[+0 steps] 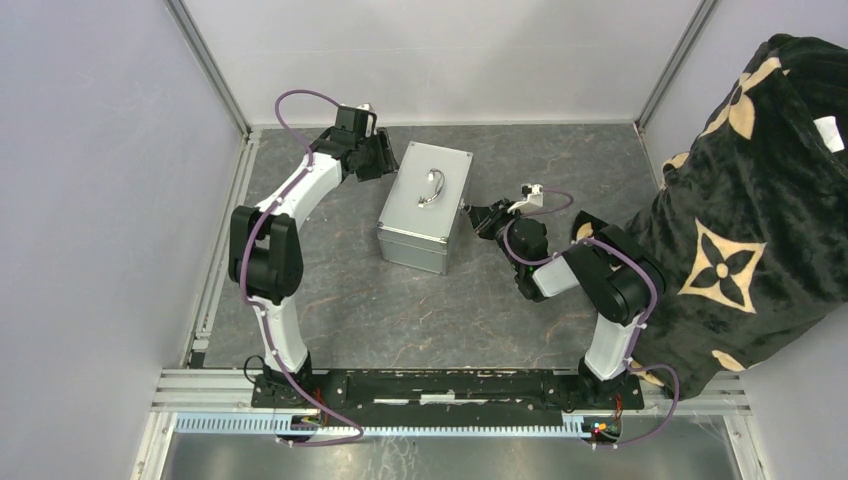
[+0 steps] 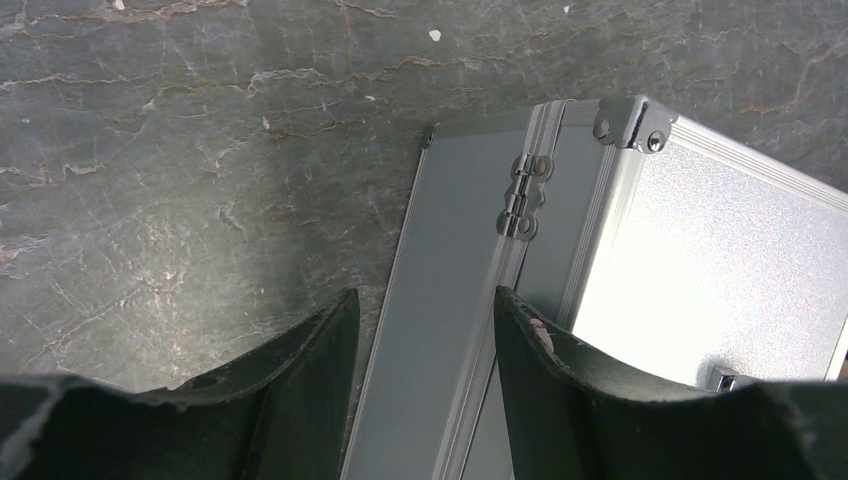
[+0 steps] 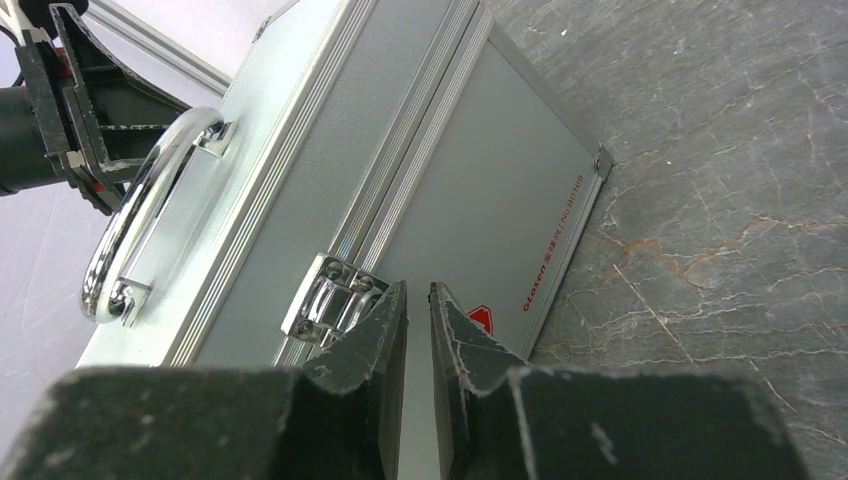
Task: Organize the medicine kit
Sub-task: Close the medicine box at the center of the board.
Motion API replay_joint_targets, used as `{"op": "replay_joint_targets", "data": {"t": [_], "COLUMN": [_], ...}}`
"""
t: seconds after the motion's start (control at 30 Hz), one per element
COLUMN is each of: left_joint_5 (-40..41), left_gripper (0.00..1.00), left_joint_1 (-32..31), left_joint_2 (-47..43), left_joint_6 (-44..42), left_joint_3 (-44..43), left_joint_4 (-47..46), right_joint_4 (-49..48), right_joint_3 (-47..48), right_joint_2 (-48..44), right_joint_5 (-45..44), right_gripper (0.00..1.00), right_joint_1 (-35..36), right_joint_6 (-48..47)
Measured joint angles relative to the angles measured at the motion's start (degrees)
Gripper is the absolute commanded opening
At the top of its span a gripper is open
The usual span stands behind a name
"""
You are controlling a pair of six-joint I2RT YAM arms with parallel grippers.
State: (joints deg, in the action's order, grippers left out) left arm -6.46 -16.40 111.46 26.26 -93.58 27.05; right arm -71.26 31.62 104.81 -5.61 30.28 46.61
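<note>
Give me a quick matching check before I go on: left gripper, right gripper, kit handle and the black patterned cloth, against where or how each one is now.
Column 1:
1 left gripper
2 right gripper
3 handle
4 black patterned cloth

Column 2:
A draped at the right edge of the table
B jaws wide apart, beside the medicine kit, at its hinge
C on top of the closed lid
D jaws a narrow gap apart, by the latch

Pairs: 1-B; 2-D; 3-C; 4-A
</note>
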Motion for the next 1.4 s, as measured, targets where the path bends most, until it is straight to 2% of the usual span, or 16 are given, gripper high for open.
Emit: {"op": "replay_joint_targets", "data": {"t": [1.4], "left_joint_5": [-0.68], "left_gripper": [0.57], "left_joint_1": [-0.11], "left_joint_2": [-1.25], "left_joint_6": [0.0], "left_joint_3": [2.12], "left_joint_4": [-1.44], "right_joint_4": [3.28], "right_joint_3": [-2.1], "right_joint_2": [-5.99], "right_joint_5": [0.63], "right_gripper": [0.23], "right_joint_1": [0.79], "right_joint_6": [-0.61]}}
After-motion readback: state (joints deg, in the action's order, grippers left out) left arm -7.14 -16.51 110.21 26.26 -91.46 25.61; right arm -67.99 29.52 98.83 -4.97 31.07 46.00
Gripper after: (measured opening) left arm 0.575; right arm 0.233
